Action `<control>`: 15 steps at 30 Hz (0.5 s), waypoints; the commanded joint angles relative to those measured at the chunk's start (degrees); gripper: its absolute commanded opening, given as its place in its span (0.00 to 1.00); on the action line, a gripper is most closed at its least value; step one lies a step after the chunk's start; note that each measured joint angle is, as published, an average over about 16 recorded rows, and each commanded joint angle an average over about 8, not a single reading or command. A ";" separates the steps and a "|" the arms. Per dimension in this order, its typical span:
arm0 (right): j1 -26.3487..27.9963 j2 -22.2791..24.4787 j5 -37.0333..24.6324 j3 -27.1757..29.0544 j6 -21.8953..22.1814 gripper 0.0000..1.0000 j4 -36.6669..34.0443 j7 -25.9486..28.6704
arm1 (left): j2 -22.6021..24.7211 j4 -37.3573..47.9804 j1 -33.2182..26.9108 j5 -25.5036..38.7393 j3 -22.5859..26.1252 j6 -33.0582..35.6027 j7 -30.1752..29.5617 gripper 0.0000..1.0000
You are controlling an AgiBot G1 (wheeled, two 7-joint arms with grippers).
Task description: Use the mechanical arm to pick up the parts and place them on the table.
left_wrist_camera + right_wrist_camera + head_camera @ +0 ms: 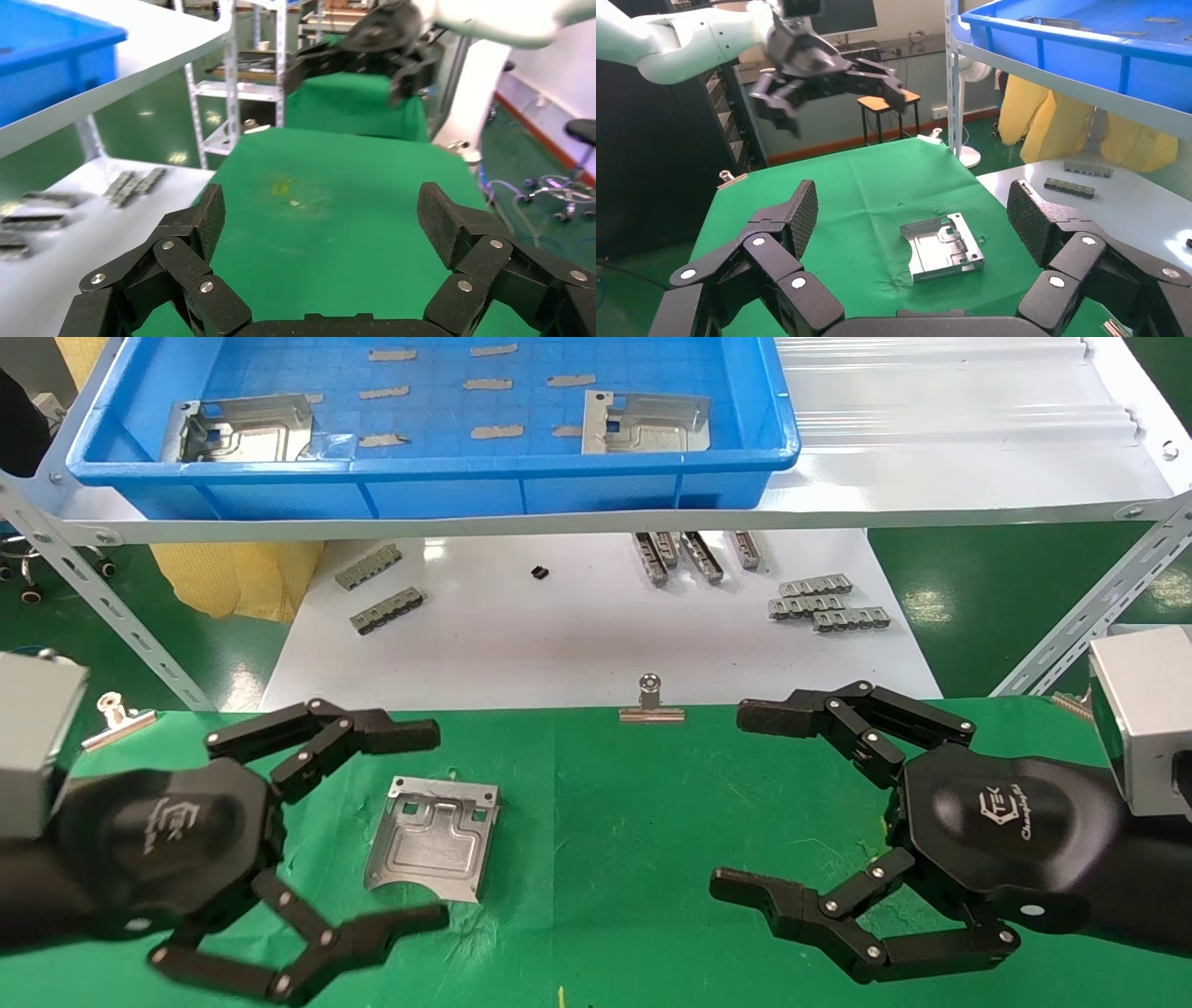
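One part (433, 840) lies flat on the green table (633, 859), lower left of the frame, by your left gripper (424, 826). Two parts (244, 428) wait in the blue bin (438, 486) up top. Both grippers gape wide and hold nothing; the right gripper (754, 803) hangs low right. Next, you likely draw your left gripper back and leave the part on the table.
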 commanded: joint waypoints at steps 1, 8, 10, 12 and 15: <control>0.00 0.00 0.00 0.00 0.00 1.00 0.00 0.00 | -0.79 -2.60 1.19 -0.76 -1.03 -0.15 -1.69 1.00; -0.01 0.00 0.01 0.00 0.02 1.00 -0.01 0.00 | -2.14 -7.11 3.22 -2.16 -2.82 -0.35 -3.93 1.00; -0.01 0.00 0.01 0.00 0.02 1.00 -0.01 0.00 | -2.13 -7.03 3.20 -2.18 -2.81 -0.38 -3.79 1.00; -0.01 0.00 0.01 0.00 0.02 1.00 -0.01 0.00 | -2.05 -6.69 3.07 -2.11 -2.69 -0.38 -3.65 1.00; -0.01 0.00 0.01 0.00 0.02 1.00 -0.01 0.00 | -1.91 -6.21 2.87 -1.96 -2.50 -0.39 -3.47 1.00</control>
